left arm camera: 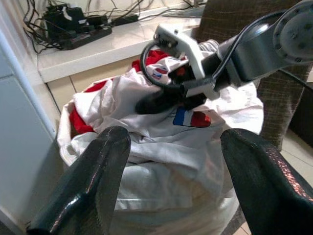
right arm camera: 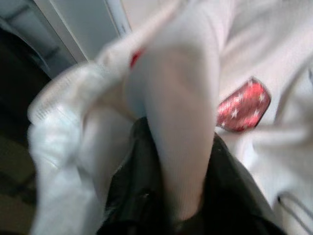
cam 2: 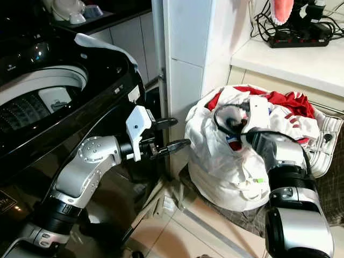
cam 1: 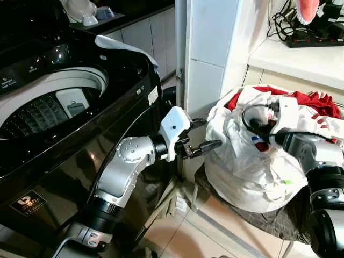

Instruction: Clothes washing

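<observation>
1. The pile of white and red clothes (cam 1: 252,161) sat heaped on a low stand to the robot's right, below a white counter (cam 1: 301,62); as far as could be seen, none of it had gone into the wash.
2. The right gripper (left arm camera: 164,100) was pushed into the top of the pile, its black fingers (right arm camera: 146,196) clenched on a fold of white cloth (right arm camera: 181,122).
3. The left gripper (cam 1: 203,135) hovered just beside the pile's near side, jaws released and spread, touching nothing.
4. The top-loading washing machine (cam 1: 80,134) stood to the left, lid up, its drum (cam 1: 37,113) showing no clothes.
5. Judged from this, loading had barely started: lifting, carrying and dropping the garments all remained.
</observation>
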Robot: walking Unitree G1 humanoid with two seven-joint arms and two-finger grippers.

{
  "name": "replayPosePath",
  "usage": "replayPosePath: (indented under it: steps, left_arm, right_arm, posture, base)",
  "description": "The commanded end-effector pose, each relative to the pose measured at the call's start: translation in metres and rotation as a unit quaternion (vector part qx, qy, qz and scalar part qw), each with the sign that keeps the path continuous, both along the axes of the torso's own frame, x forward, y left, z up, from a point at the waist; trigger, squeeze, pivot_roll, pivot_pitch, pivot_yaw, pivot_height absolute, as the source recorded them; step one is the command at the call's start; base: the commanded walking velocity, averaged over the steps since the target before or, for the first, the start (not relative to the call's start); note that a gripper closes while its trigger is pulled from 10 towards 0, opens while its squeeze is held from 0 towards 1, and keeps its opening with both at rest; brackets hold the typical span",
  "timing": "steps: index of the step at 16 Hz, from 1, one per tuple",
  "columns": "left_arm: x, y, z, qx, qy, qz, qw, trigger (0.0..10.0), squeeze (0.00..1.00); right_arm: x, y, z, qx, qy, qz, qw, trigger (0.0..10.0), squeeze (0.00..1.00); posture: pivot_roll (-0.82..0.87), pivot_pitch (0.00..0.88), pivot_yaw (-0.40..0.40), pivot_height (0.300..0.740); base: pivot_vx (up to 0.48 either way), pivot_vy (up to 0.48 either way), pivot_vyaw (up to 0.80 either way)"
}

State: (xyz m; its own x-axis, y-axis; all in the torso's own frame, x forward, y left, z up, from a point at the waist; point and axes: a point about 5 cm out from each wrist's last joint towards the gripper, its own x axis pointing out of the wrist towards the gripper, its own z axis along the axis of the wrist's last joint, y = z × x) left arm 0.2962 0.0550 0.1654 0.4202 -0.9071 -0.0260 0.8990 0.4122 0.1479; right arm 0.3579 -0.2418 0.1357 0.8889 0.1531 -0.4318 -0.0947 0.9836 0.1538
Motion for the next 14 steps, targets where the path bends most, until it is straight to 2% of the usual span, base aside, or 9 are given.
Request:
replayPosePath:
  steps: [1,5,7,8,9,10,11,12,14]
  left_arm:
    - [0.012,0.005,0.012,-0.011,-0.037,0.053,0.998,10.0,0.0]
    - [0.027,0.011,0.042,-0.057,-0.1,0.113,0.987,10.0,0.0]
    - [0.031,0.012,0.069,-0.1,-0.148,0.13,0.975,10.0,0.0]
    - [0.032,0.01,0.078,-0.12,-0.154,0.126,0.973,10.0,0.0]
    - [0.028,0.006,0.087,-0.15,-0.145,0.095,0.973,10.0,1.0]
    - [0.024,0.003,0.09,-0.164,-0.139,0.072,0.974,10.0,1.0]
    - [0.015,-0.005,0.094,-0.173,-0.136,0.023,0.975,10.0,1.0]
    - [0.013,-0.011,0.095,-0.173,-0.141,0.011,0.975,10.0,1.0]
    - [0.013,-0.018,0.094,-0.167,-0.14,0.009,0.976,10.0,1.0]
  right_arm:
    - [0.012,0.015,0.047,0.04,-0.071,0.032,0.996,0.0,0.0]
    - [0.009,0.041,0.113,0.109,-0.155,0.118,0.975,0.0,0.0]
    - [-0.002,0.063,0.16,0.165,-0.211,0.181,0.946,0.0,0.0]
    - [-0.007,0.071,0.177,0.189,-0.23,0.204,0.933,0.0,0.0]
    - [-0.013,0.079,0.193,0.216,-0.246,0.23,0.916,0.0,0.0]
    - [-0.016,0.083,0.199,0.228,-0.253,0.243,0.908,0.0,0.0]
    - [-0.024,0.093,0.212,0.254,-0.263,0.272,0.89,0.0,0.0]
    - [-0.028,0.1,0.216,0.262,-0.262,0.29,0.882,0.0,0.0]
    - [-0.031,0.11,0.215,0.277,-0.251,0.305,0.876,0.0,0.0]
  posture:
    - [-0.06,0.0,0.079,0.74]
    - [-0.06,0.0,0.076,0.74]
    - [-0.07,0.0,0.077,0.74]
    - [-0.07,0.0,0.077,0.74]
    - [-0.07,0.0,0.076,0.74]
    - [-0.07,0.0,0.076,0.74]
    - [-0.07,0.0,0.073,0.74]
    - [-0.08,0.0,0.071,0.74]
    - [-0.07,0.0,0.068,0.74]
  base:
    - [0.0,0.0,0.0]
    - [0.0,0.0,0.0]
    - [0.0,0.0,0.0]
    - [0.0,0.0,0.0]
    - [0.0,0.0,0.0]
    - [0.0,0.0,0.0]
    - [0.0,0.0,0.0]
    - [0.0,0.0,0.0]
    - [0.0,0.0,0.0]
